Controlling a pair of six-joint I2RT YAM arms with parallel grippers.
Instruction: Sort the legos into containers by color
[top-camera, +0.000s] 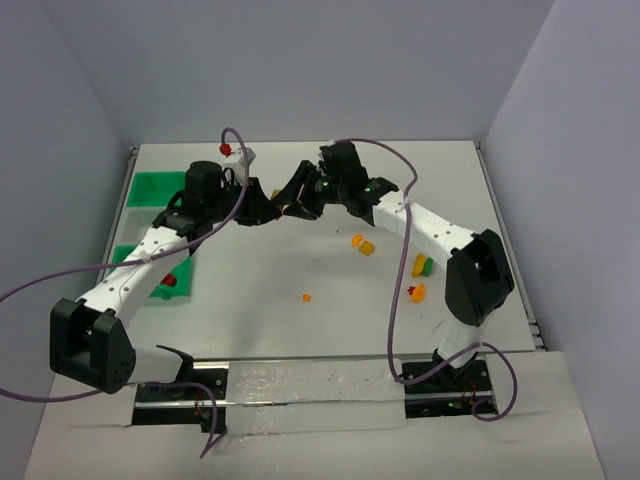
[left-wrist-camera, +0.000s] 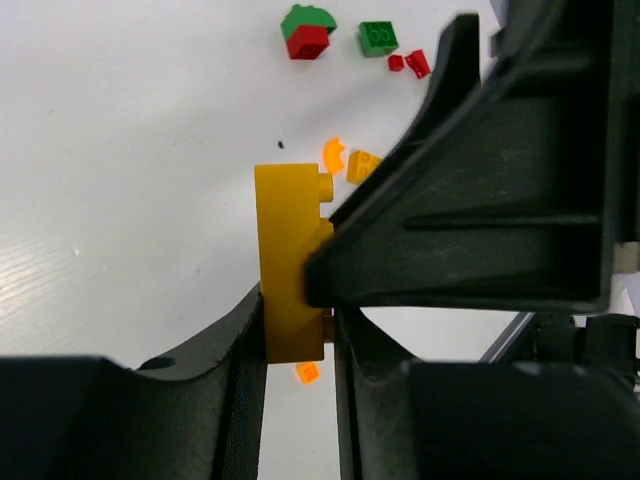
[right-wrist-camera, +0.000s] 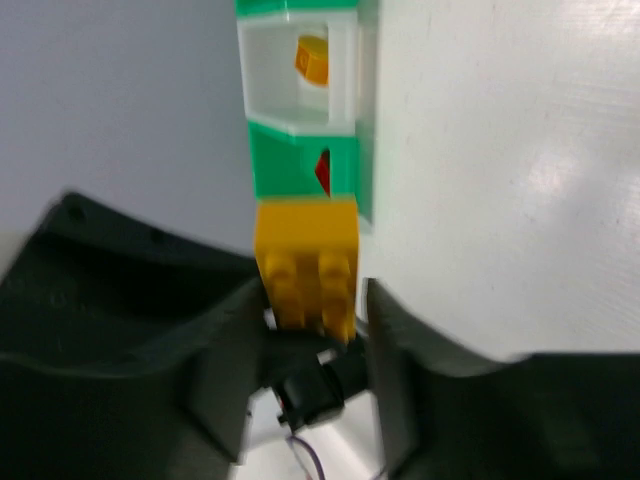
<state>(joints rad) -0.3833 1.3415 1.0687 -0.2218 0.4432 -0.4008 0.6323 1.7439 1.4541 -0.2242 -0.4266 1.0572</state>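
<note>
A yellow lego (left-wrist-camera: 290, 250) hangs above the table between both grippers. My left gripper (left-wrist-camera: 300, 400) is shut on its lower end, both fingers (left-wrist-camera: 245, 400) pressed to its sides. My right gripper (right-wrist-camera: 312, 325) stands around the same lego (right-wrist-camera: 305, 265) with its jaws slightly parted and a thin gap on one side. The two grippers meet at the table's back middle (top-camera: 283, 205). The containers (right-wrist-camera: 345, 60) lie beyond: the whitish bin holds an orange lego (right-wrist-camera: 311, 58), and the green bin (right-wrist-camera: 280, 170) holds a red one (right-wrist-camera: 322, 172).
Loose legos lie on the table: a green-and-red pair (left-wrist-camera: 307, 30), a green one (left-wrist-camera: 378, 37), red bits (left-wrist-camera: 412, 63), orange ones (left-wrist-camera: 362, 165), a tiny orange one (top-camera: 306, 296). More lie by the right arm (top-camera: 422, 265). The green bins (top-camera: 155, 188) sit at the left edge.
</note>
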